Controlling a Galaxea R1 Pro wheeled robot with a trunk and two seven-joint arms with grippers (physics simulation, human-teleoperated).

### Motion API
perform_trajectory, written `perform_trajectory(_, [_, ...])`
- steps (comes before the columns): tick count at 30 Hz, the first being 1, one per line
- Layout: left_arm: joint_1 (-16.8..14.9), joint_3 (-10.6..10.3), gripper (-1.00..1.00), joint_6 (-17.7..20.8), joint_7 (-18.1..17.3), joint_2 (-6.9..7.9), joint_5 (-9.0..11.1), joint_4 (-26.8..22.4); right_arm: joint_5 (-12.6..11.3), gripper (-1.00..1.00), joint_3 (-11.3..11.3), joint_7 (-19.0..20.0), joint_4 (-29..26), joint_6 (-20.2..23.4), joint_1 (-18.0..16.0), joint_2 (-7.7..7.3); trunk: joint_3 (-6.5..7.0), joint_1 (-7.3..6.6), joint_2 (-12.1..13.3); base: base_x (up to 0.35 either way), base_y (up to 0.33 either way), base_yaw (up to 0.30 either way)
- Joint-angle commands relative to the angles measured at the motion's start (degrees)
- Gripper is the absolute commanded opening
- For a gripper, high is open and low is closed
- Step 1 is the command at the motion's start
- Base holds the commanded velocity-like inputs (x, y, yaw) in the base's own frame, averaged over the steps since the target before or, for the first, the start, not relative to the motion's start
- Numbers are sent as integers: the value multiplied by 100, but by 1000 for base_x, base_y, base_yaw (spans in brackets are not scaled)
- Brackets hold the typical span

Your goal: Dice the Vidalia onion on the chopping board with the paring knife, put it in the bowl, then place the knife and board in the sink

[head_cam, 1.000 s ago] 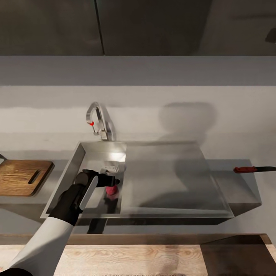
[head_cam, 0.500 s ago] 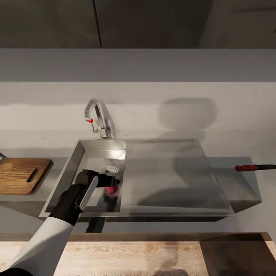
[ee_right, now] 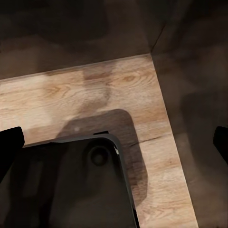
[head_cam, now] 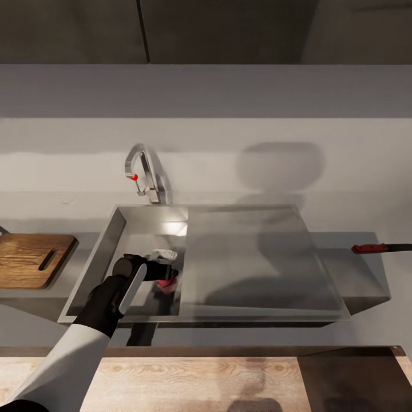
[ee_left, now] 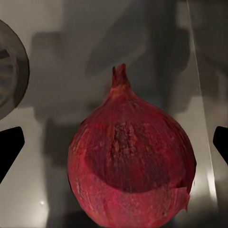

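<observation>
Along the far wall, items in descending size:
Counter (head_cam: 349, 274): long grey worktop spanning the head view, pale front edge toward the near side.
Sink (head_cam: 246, 263): set into the counter at centre; deep basin at its left end, flat drainboard filling the right part. Round metal drain (ee_left: 9, 76) visible on the basin floor in the left wrist view.
Tap (head_cam: 143, 177): chrome, upright at the far rim of the basin, small red knob on its left side.
Chopping board (head_cam: 31, 260): brown wood, lying flat on the counter left of the sink, slot hole near its right end; partly cut off by the picture edge.
Left arm: white forearm, black wrist, reaching from the near left down into the basin.
Left end effector (head_cam: 165, 273): inside the basin, jaws spread wide; in the left wrist view the two dark fingertips (ee_left: 9, 147) stand on either side of the onion, with clear gaps, not touching it.
Paring knife (head_cam: 380, 248): on the counter right of the sink, red handle toward the sink, dark blade pointing right.
Vidalia onion (ee_left: 130, 166): pinkish-red, resting on the basin floor near the basin's right wall, stem tip pointing away from the wrist camera, between the open jaws.
Right end effector (ee_right: 114, 142): dark fingertips at the edges of the right wrist view, set wide apart, holding nothing; beneath it a wood-grain floor and a dark rounded base.
</observation>
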Motion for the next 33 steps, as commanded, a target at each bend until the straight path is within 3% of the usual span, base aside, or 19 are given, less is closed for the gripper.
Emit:
perform_trajectory(1, [-4,-10,100,22,3,4,12,-4,-8,100,-8,1,-10,-4,3,3,-8,3,-10,0,0,0])
perform_trajectory(33, [-4,-10,100,21,3,-13,12,29,-8,100,-6,2,-10,-1,3,-1,-9,3,-10,-25,0,0])
